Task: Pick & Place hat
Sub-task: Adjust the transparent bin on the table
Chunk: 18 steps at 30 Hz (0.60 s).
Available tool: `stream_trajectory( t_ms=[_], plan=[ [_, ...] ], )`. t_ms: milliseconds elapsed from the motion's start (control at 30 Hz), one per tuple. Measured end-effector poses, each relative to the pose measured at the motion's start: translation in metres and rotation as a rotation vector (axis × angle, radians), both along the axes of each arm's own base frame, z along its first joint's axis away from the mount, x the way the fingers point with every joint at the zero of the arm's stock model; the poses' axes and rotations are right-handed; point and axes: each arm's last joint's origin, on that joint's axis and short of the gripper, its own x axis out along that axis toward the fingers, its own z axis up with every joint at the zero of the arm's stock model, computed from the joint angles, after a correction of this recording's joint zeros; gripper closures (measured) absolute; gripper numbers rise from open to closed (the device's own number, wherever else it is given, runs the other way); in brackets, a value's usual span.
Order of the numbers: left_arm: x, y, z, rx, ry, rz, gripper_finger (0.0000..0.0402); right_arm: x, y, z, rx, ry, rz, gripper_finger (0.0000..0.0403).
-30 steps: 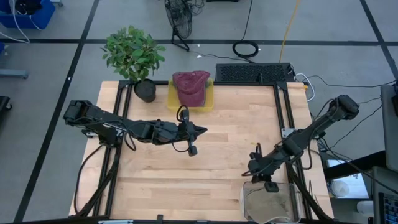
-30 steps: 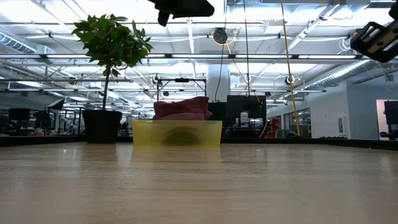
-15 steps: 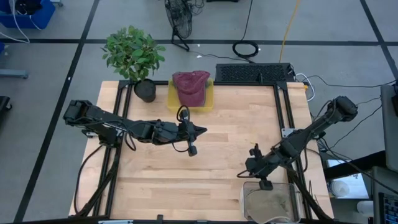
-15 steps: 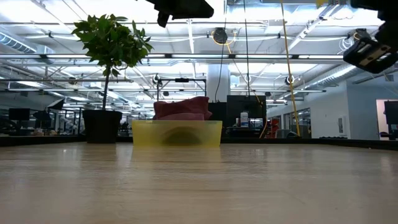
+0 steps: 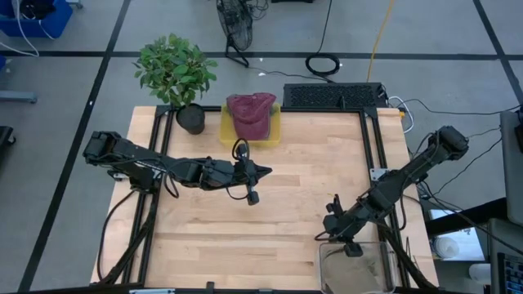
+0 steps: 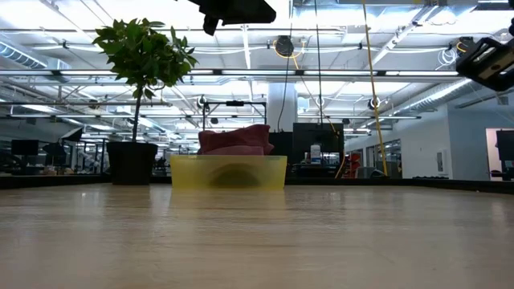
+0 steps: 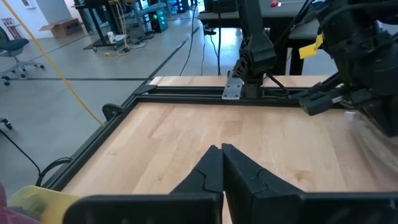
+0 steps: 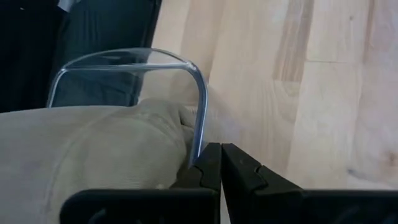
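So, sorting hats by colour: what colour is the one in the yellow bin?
Dark red hat, best seen in the high view.

Table (image 5: pixel 270 196): pale wood planks, smooth, low sheen, w/ matt black metal frame rails (image 7: pixel 186 93) round the edges. Maroon hat (image 5: pixel 250 114), top centre of high view: soft cloth, matt. Yellow bin (image 6: pixel 229 172) under it looked translucent plastic, slightly glossy. Clear bin (image 8: pixel 186 81), lower right of high view: glossy see-thru plastic; tan hat (image 8: pixel 87 149) inside was smooth, plain cloth. Plant pot (image 5: pixel 192 119): matt black. Both arms' fingers (image 7: pixel 211 174): matt black plastic.
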Motion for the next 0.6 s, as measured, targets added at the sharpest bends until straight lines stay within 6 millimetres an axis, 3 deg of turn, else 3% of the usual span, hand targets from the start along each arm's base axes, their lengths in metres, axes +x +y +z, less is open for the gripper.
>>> stream_trajectory(
  t_ms=[367,600],
  plan=[
    [0.000,0.000,0.000,0.000,0.000,0.000,0.0390,-0.005,-0.005,-0.003,-0.074,0.033,-0.008,0.0403],
    [-0.001,0.000,0.001,0.003,0.002,-0.001,0.0395,-0.004,-0.015,0.002,-0.165,-0.058,-0.057,0.0403]
  ],
)
